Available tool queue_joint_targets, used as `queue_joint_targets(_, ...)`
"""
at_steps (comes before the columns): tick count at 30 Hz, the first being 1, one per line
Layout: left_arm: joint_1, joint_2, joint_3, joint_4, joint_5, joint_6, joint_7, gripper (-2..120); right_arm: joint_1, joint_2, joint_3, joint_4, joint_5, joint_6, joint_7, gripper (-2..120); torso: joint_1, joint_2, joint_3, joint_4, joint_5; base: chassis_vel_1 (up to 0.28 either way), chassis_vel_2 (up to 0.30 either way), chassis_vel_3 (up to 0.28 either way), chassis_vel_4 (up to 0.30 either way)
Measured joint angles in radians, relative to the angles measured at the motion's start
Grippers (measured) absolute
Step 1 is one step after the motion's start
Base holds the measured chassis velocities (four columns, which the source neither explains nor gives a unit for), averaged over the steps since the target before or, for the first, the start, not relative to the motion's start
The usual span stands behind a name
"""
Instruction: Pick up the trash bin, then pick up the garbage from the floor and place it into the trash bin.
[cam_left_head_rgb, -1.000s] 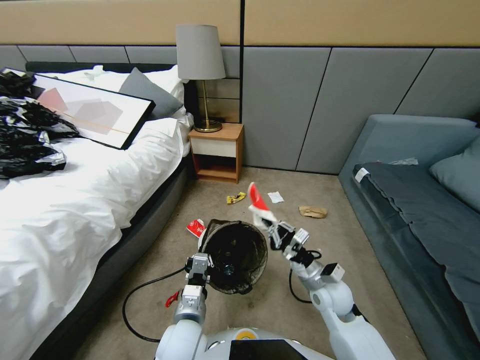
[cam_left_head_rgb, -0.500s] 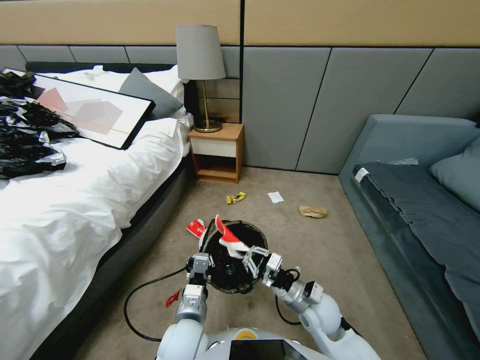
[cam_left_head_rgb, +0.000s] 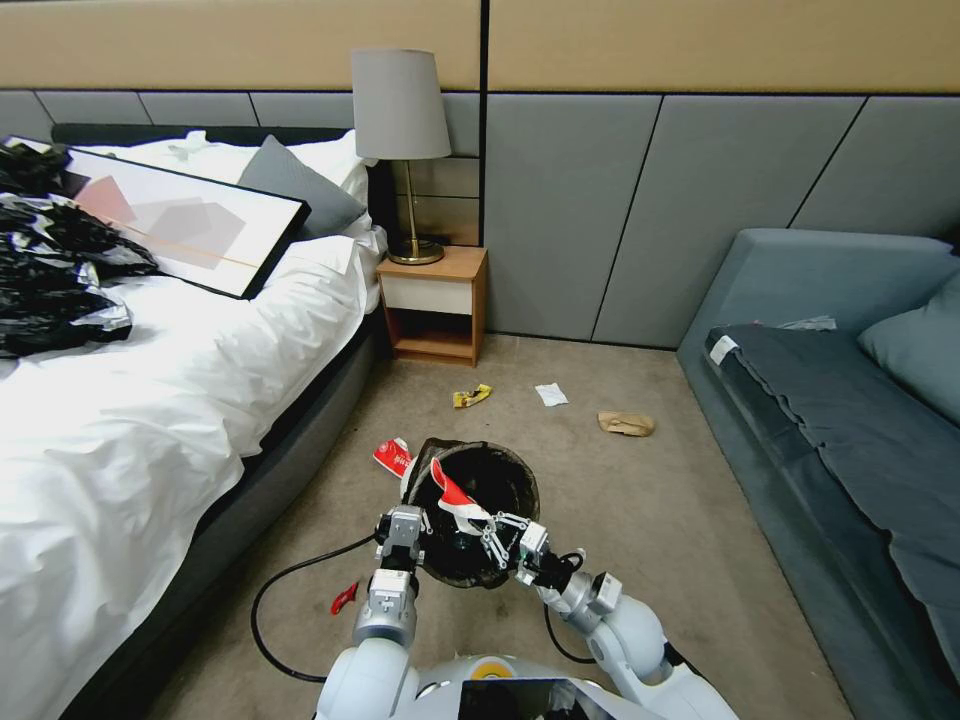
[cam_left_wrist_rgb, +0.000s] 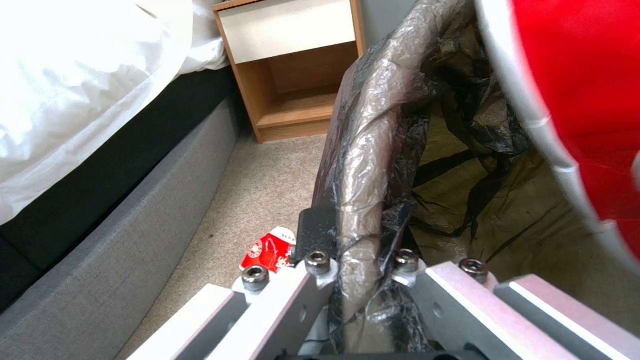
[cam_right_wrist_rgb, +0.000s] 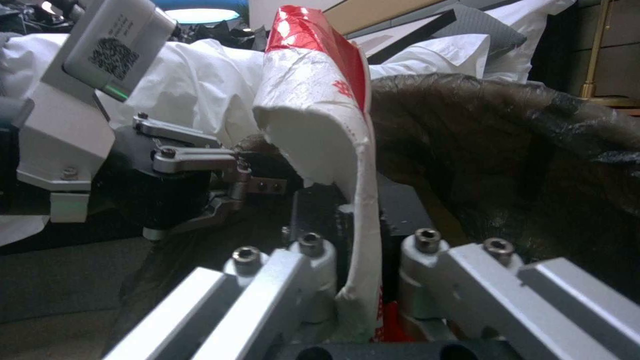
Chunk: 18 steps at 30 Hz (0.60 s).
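The trash bin (cam_left_head_rgb: 480, 520), round with a dark bag liner, hangs tilted just above the carpet. My left gripper (cam_left_head_rgb: 404, 524) is shut on its near-left rim (cam_left_wrist_rgb: 363, 165), and the left wrist view shows the fingers pinching liner and rim. A red-and-white snack packet (cam_left_head_rgb: 452, 494) is in my right gripper (cam_left_head_rgb: 497, 532), which is starting to open over the bin's mouth. That same packet (cam_right_wrist_rgb: 320, 125) stands upright between the fingers in the right wrist view. More garbage lies on the floor: another red-and-white packet (cam_left_head_rgb: 393, 455), a yellow wrapper (cam_left_head_rgb: 472, 396), a white paper scrap (cam_left_head_rgb: 551, 394) and a brown paper bag (cam_left_head_rgb: 626, 424).
The bed (cam_left_head_rgb: 150, 400) runs along the left, with black plastic bags (cam_left_head_rgb: 50, 270) and a framed picture on it. A nightstand (cam_left_head_rgb: 435, 305) with a lamp stands at the wall. The grey sofa (cam_left_head_rgb: 850, 420) bounds the right. A black cable (cam_left_head_rgb: 290, 590) loops on the carpet.
My right gripper has carried the red-and-white packet from the bin's far-right side leftward and down over its mouth. The left gripper and the bin have stayed in place.
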Motion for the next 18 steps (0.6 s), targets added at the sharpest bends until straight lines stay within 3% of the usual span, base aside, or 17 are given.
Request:
queue_joint_targets(3, -0.001, 0.000, 0.000, 0.000, 0.000, 0.000, 0.000, 0, -0.001, 0.000, 0.000, -0.005, -0.007, 0.001, 0.001, 28, 0.000, 0.000, 0.000, 0.0000, 0.0000, 0.000, 0.000, 0.000, 0.000)
queue_joint_targets(5, -0.001, 0.000, 0.000, 0.000, 0.000, 0.000, 0.000, 0, -0.001, 0.000, 0.000, -0.005, -0.007, 0.001, 0.001, 31, 0.000, 0.000, 0.000, 0.0000, 0.0000, 0.000, 0.000, 0.000, 0.000)
queue_joint_targets(7, -0.001, 0.000, 0.000, 0.000, 0.000, 0.000, 0.000, 0, -0.001, -0.001, 0.002, -0.005, -0.008, 0.001, 0.000, 43, 0.000, 0.000, 0.000, 0.0000, 0.0000, 0.000, 0.000, 0.000, 0.000)
queue_joint_targets(9, -0.001, 0.000, 0.000, 0.000, 0.000, 0.000, 0.000, 0, -0.001, -0.001, 0.002, -0.005, -0.008, 0.001, 0.000, 44, 0.000, 0.000, 0.000, 0.0000, 0.0000, 0.000, 0.000, 0.000, 0.000)
queue_joint_targets(11, -0.001, 0.000, 0.000, 0.000, 0.000, 0.000, 0.000, 0, -0.001, -0.001, 0.004, -0.005, -0.009, 0.002, 0.000, 56, 0.000, 0.000, 0.000, 0.0000, 0.0000, 0.000, 0.000, 0.000, 0.000)
queue_joint_targets(18, 0.000, -0.001, 0.000, -0.001, 0.000, -0.001, 0.001, 0, -0.002, -0.001, 0.006, -0.004, -0.012, 0.004, -0.001, 80, 0.000, 0.000, 0.000, 0.0000, 0.0000, 0.000, 0.000, 0.000, 0.000)
